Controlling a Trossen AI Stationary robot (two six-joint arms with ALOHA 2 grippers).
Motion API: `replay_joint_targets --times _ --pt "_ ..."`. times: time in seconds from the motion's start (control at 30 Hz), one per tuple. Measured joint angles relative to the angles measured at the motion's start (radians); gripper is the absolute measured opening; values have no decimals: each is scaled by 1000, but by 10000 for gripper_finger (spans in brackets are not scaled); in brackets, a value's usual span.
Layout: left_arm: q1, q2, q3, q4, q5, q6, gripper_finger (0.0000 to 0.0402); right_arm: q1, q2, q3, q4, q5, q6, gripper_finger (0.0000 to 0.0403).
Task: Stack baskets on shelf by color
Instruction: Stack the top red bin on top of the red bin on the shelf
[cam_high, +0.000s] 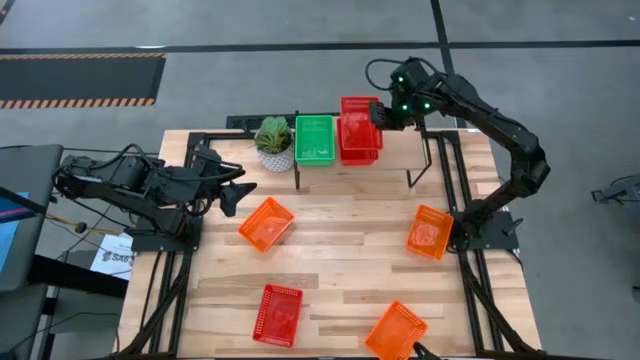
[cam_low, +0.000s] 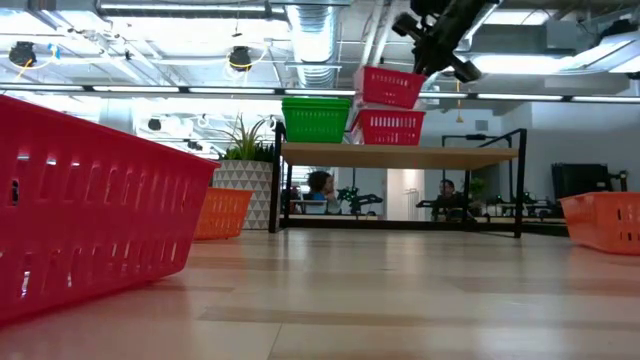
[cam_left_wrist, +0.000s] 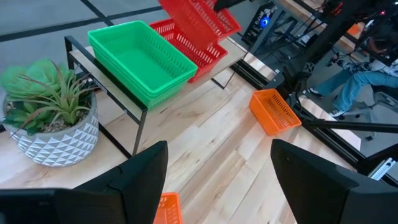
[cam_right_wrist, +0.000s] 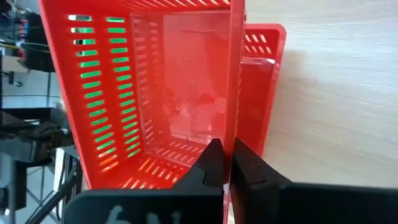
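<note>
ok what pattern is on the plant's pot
White with a grey triangle pattern on the plant pot; the left wrist view shows it best.

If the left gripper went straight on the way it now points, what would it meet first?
Probably the bare table before the shelf; depth is unclear. The open left gripper aims over the table in front of the shelf, to the right of the potted plant and the green baskets in its wrist view.
</note>
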Motion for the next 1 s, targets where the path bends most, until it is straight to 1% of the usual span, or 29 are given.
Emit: replay_joint_targets --times 0.4,0.83,1.0 --pt "0 0 0 0 1 0 274 12 61 -1 -20 -4 -19 22" --pt "0 0 0 0 7 1 274 12 63 -1 -27 -4 -27 29" --pt "0 0 0 0 7 1 274 12 63 -1 -27 -4 -30 41"
